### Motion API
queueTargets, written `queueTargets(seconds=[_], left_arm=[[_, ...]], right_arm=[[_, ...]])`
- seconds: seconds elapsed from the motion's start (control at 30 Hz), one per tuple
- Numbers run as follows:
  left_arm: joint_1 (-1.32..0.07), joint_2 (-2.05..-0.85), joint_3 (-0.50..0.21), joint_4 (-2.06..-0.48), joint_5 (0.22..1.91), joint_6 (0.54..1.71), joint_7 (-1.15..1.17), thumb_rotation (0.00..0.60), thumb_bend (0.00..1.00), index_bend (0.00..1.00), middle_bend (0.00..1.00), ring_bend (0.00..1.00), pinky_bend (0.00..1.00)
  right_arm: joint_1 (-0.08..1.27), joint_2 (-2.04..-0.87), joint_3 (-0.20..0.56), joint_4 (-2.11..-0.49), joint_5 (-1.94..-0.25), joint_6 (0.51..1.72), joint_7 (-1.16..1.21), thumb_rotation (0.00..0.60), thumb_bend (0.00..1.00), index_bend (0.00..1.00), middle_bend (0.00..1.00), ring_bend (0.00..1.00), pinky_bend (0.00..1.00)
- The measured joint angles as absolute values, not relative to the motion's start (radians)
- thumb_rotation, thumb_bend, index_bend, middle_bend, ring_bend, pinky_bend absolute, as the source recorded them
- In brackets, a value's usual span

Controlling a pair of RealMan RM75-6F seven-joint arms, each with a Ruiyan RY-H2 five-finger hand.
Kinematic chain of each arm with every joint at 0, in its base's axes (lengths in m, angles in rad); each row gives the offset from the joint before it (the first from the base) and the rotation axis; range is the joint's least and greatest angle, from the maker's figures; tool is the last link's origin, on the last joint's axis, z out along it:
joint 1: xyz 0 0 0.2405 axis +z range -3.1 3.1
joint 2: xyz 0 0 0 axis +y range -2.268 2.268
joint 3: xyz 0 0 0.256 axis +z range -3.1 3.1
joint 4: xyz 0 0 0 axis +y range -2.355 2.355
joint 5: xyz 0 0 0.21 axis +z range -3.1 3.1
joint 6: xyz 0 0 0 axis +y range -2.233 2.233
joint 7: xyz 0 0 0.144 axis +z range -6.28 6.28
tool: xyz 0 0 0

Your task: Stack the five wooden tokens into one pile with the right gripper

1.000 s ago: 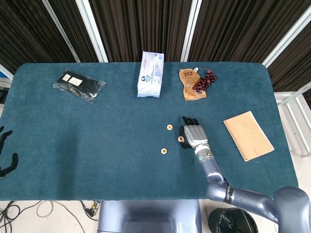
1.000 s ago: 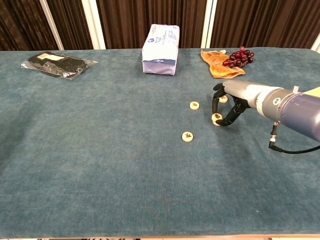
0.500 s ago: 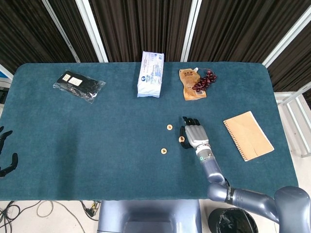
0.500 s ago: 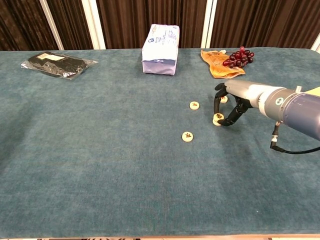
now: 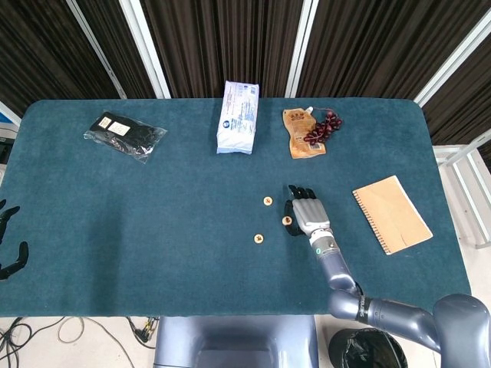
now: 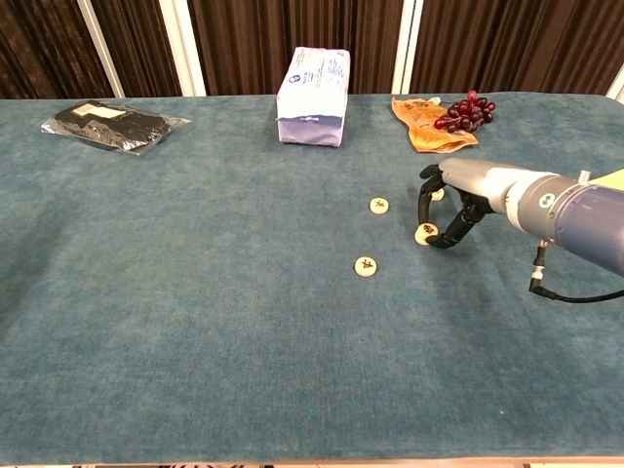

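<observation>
In the chest view my right hand arches over a wooden token and pinches it between thumb and fingertips at the cloth. The head view shows the same hand with that token at its left edge. Another token peeks out behind the hand. Two more tokens lie loose to the left, one further back and one nearer. I cannot tell whether the pinched token is a single piece. My left hand hovers over the table's left side, fingers apart, holding nothing.
At the back of the teal table lie a white packet, a brown pouch with grapes and a black bag. A tan notebook lies right of my right hand.
My right hand has crept slightly to the right with the pinched token. The loose tokens and the left hand have not moved.
</observation>
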State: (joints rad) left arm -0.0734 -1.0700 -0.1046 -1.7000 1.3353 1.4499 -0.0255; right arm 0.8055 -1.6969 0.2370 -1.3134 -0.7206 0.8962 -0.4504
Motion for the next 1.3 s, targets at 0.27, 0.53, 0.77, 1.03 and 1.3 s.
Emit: queueTargets(seconds=[0.27,0.53,0.77,1.03,1.3], left_arm=[[-0.073,-1.071,-0.105,-1.700,1.336,1.451,-0.024,0.600,0.48,0.15,0.00,0.00,0.00],[-0.074,-1.071,-0.105,-1.700,1.336,1.451,-0.024,0.600,0.48,0.15,0.00,0.00,0.00],[-0.074,-1.071,-0.104,-1.700,1.336,1.449,-0.023,0.600,0.48,0.15,0.00,0.00,0.00],[-0.074,-1.071,-0.104,-1.701,1.336,1.450,-0.024,0.600,0.48,0.15,0.00,0.00,0.00],[-0.074,-1.071,-0.106,-1.700,1.332,1.448,-0.028,0.600,0.48,0.15,0.00,0.00,0.00]], right_arm=[[0.806,-1.692,0.236,-1.319,-0.723,0.899,-0.448,0.600,0.42,0.46,0.00,0.00,0.00],[0.809,-1.696,0.233,-1.318,-0.721,0.898,-0.449,0.600,0.42,0.44,0.00,0.00,0.00],[0.811,-1.694,0.234,-1.324,-0.721,0.904,-0.452,0.600,0.42,0.44,0.00,0.00,0.00],[0.812,-1.685,0.238,-1.345,-0.727,0.911,-0.449,0.600,0.42,0.44,0.00,0.00,0.00],[0.829,-1.656,0.269,-1.382,-0.725,0.929,-0.463,0.600,0.42,0.41,0.00,0.00,0.00]])
